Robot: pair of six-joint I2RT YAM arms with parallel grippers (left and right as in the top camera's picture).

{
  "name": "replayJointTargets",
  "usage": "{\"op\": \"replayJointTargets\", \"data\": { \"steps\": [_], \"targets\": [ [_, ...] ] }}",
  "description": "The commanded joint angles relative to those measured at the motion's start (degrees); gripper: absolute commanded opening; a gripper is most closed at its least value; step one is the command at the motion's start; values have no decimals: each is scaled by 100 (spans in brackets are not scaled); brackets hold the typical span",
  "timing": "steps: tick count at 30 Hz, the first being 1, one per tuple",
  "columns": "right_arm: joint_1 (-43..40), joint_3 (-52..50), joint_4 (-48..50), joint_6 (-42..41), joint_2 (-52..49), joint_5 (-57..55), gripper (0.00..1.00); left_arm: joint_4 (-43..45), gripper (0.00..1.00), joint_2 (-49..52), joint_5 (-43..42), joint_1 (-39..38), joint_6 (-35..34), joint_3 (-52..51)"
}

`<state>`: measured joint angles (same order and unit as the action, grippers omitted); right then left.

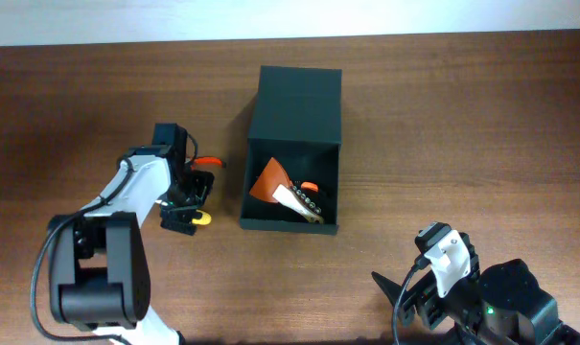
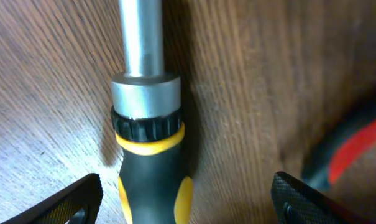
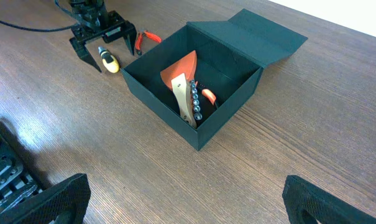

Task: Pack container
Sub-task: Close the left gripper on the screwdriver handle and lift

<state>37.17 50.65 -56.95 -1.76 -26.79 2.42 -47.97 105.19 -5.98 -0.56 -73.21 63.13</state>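
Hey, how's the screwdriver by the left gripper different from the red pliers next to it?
The screwdriver has a black and yellow handle; the pliers have red handles. The screwdriver lies between the open fingers of the left gripper; the pliers lie outside them, off to one side. Both rest on the table, not yet in the container.

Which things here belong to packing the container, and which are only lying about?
Job: container; orange tools inside it; screwdriver between the open jaws of the left gripper; red-handled pliers beside it.
Lying about: none that I can see.
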Motion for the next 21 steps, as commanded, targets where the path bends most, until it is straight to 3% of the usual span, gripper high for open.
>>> {"op": "replayJointTargets", "data": {
  "steps": [1,3,7,16,21],
  "targets": [
    [-4,15,17,-66,28,-94,99,-4,89,146,-177,37,-74,98],
    [-4,15,17,-66,28,-94,99,-4,89,210,-205,37,-74,98],
    [-4,15,17,-66,28,-94,99,-9,77,326,-284,37,-70,63],
    [-4,15,17,-68,28,-94,99,-7,31,339,-289,37,-72,61],
    [-4,15,17,-68,28,-94,99,-2,26,269,-356,37,-72,61]
  ]
}}
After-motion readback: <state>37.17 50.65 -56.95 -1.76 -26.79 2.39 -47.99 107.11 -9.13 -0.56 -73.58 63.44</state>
